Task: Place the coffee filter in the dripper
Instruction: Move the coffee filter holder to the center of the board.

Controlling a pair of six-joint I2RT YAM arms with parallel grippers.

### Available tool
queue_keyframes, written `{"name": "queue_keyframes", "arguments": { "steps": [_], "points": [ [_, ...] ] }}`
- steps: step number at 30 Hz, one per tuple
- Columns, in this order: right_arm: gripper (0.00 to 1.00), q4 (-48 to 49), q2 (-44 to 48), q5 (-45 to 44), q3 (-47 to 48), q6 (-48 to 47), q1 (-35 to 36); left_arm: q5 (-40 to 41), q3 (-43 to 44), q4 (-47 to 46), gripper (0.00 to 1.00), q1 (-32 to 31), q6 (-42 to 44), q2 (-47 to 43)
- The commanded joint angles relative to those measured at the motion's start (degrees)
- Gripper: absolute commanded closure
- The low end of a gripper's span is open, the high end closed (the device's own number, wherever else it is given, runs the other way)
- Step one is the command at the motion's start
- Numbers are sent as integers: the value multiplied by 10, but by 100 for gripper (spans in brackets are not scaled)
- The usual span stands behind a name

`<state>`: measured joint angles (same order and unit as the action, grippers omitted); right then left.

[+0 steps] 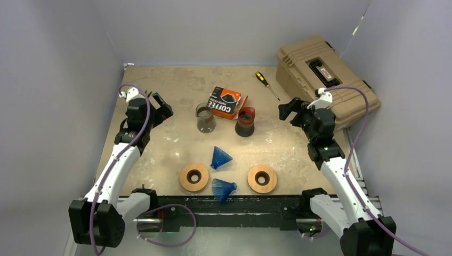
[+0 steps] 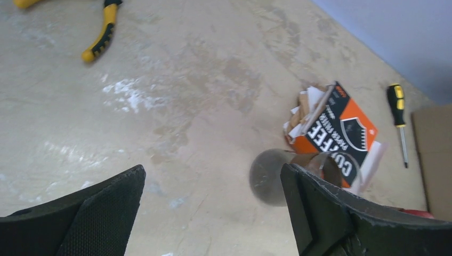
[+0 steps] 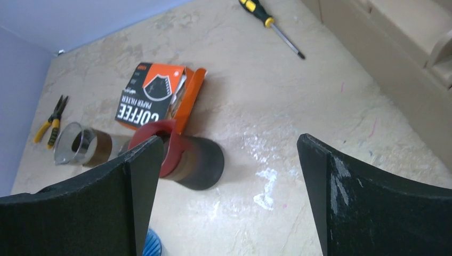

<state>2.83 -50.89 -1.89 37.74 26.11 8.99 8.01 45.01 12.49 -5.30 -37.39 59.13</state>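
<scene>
Tan paper: filters (image 2: pixel 305 109), one stack, in an orange box (image 2: pixel 341 133); nothing held.
We rate the filters light, thin, floppy and easily creased. They fan out of the box's open end, ahead of the left gripper (image 2: pixel 213 178) and beyond its right finger, and ahead-left of the right gripper (image 3: pixel 230 143). Both sets of jaws are spread wide and empty. We would pinch a single exposed edge, gently. The blue drippers (image 1: pixel 220 157) lie behind both jaws.
</scene>
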Motion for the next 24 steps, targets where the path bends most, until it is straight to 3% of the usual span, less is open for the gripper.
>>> {"name": "queue_keyframes", "arguments": {
  "steps": [1, 10, 17, 24],
  "points": [
    [1, -39, 28, 40, -18, 17, 0, 54, 20, 73, 1, 1, -2, 5],
    [1, -60, 42, 79, -28, 21, 0, -26, -28, 92, 1, 1, 35, -27],
    [1, -69, 35, 105, -31, 18, 0, -67, -32, 174, 4, -6, 35, -20],
    [1, -79, 16, 158, -19, 14, 0, 54, -33, 224, 4, -192, -44, 19]
  ]
}}
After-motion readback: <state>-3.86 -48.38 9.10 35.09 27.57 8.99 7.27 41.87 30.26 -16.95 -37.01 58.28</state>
